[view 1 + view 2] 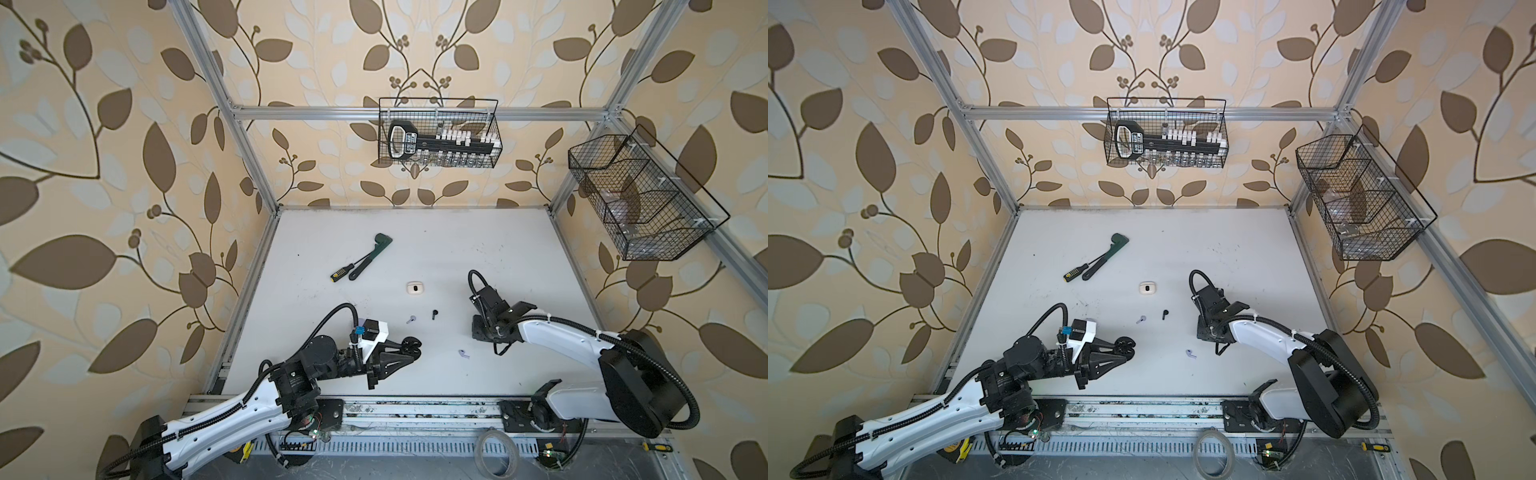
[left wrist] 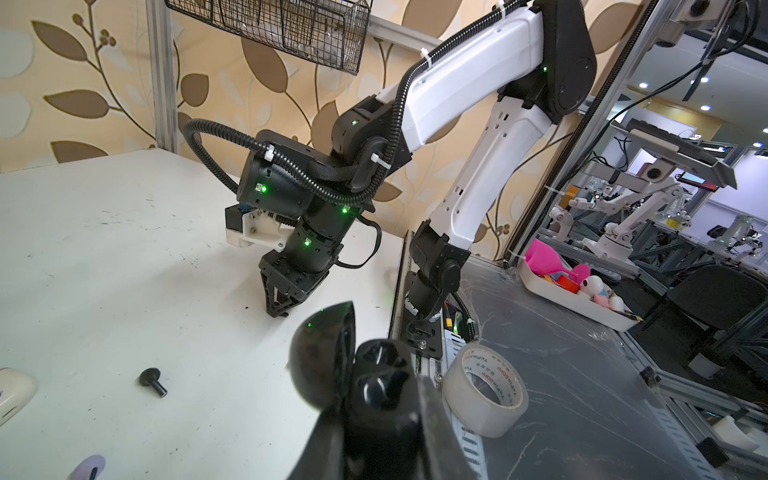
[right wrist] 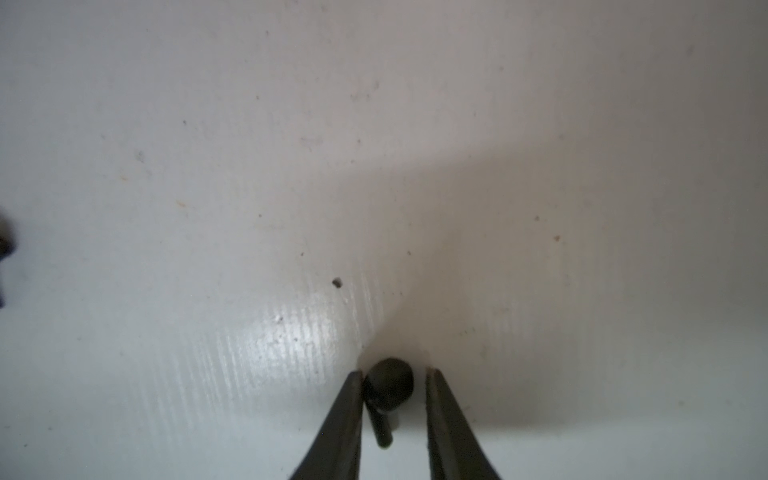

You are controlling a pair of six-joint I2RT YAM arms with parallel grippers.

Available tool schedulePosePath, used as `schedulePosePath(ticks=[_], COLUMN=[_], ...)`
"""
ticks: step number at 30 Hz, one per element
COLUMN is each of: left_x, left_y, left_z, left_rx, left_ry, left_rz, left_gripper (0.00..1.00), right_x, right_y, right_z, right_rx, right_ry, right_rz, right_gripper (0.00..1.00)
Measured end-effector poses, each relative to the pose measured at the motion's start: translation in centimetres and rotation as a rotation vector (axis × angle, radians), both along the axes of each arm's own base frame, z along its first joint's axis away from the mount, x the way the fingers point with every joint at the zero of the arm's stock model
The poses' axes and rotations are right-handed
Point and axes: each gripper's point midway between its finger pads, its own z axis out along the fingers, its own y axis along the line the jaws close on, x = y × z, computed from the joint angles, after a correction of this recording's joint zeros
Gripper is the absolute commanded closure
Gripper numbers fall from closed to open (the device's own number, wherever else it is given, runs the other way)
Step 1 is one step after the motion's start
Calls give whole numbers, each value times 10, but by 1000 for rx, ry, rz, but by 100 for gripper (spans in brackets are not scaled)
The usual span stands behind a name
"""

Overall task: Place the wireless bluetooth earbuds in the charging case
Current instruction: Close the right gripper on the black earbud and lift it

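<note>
**Top views.** At lower centre of the frame, a glossy black charging case with its lid open (image 1: 412, 345) is held clamped in the left gripper (image 1: 407, 351). Right of centre, the right gripper (image 1: 478, 332) is pointed down at the white tabletop (image 1: 457, 249), its tips hidden. A loose black stemmed earbud (image 1: 434, 313) and a lavender earbud (image 1: 411, 319) are noted between the arms, apart from both.

**Left wrist view.** The case lid is seen raised and the dark wells exposed.

**Right wrist view.** A second black stemmed earbud (image 3: 388, 390) lies on the table between the narrowly parted fingers (image 3: 345, 415). One finger is against it and the other stands clear, so it is not yet clamped.

**Risk.** Uneven closure is judged likely to roll or squirt the smooth, rounded bud sideways. A hold on the head could leave the stem askew for its well. The case could tilt when pressed.
</note>
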Motion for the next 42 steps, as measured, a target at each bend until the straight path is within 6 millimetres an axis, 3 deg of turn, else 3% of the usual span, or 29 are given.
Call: schedulePosePath(ticks=[15, 25, 42], left_x=[2, 13, 66], left_y=[-5, -18, -59], left_z=[-12, -40, -87], left_rx=[39, 137, 256], left_ry=[26, 92, 150], left_rz=[-4, 2, 149], left_gripper=[100, 100, 100], right_x=[4, 0, 5], right_y=[-4, -6, 23], right_z=[1, 4, 65], right_rx=[24, 77, 250], right_ry=[-13, -49, -278], right_rz=[-30, -78, -146], right_gripper=[86, 88, 88])
